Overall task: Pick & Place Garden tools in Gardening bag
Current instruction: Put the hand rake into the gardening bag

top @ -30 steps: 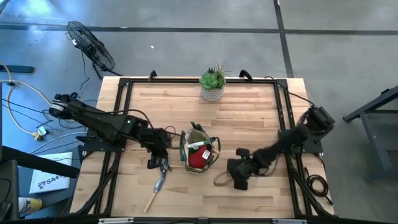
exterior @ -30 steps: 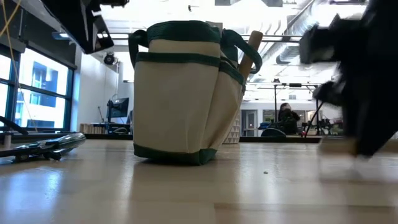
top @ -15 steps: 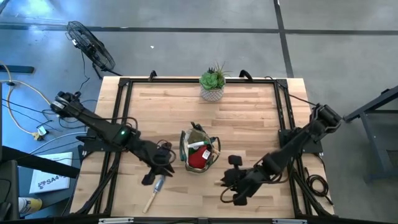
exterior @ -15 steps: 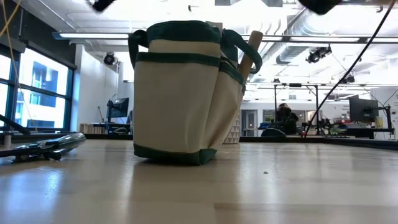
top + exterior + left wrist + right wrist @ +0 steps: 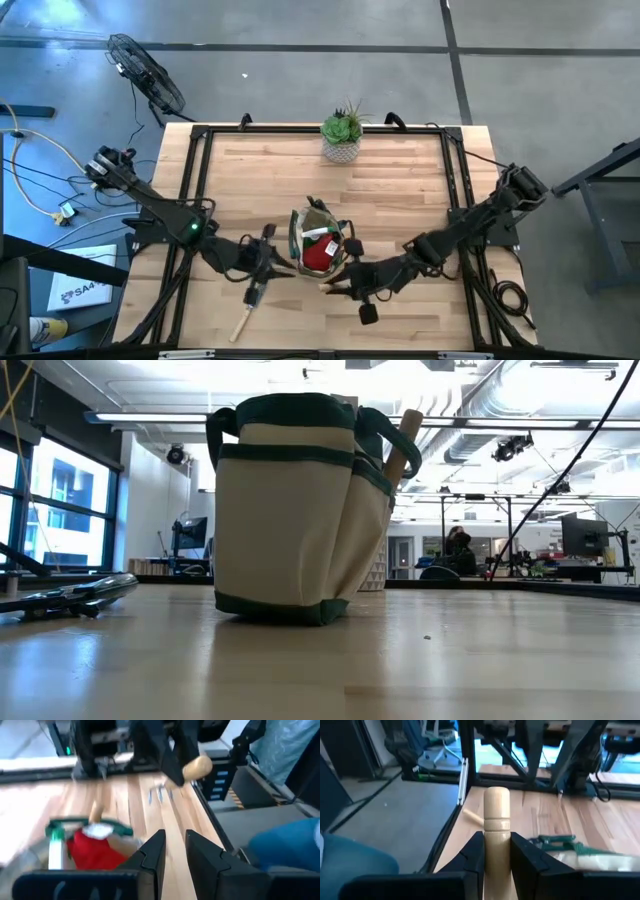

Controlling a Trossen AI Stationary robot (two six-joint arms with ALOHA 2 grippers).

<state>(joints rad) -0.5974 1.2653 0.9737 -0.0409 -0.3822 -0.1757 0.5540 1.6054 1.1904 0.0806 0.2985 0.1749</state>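
The gardening bag (image 5: 318, 243) stands upright on its base mid-table, with a red item (image 5: 92, 847) and wooden handles inside; in the low view one handle (image 5: 405, 445) sticks out of its side pocket. My right gripper (image 5: 345, 280) hovers just right of the bag, shut on a wooden-handled fork (image 5: 197, 767). My left gripper (image 5: 265, 262) hovers just left of the bag and faces it. Its fingers (image 5: 155, 850) stand a narrow gap apart with nothing between them. A wooden-handled trowel (image 5: 248, 308) lies flat on the table below it. My right gripper pinches the fork's wooden handle (image 5: 497, 832) between its two fingers, which lie along it. The rounded free end (image 5: 497, 800) sticks out past the fingertips. The fork is lifted clear of the table, and its metal tines (image 5: 160, 794) show below the gripper.
A green succulent in a white pot (image 5: 342, 135) stands at the far edge, middle. A black frame rail (image 5: 190, 190) runs along the table's left, right and far sides. Bare wood (image 5: 400, 190) lies between the pot and the bag.
My right gripper has risen off the table with the fork, gone left toward the bag and tipped up from pointing down to nearly level. My left gripper has lifted away from the trowel and tipped up to face the bag; the trowel has stayed where it lay.
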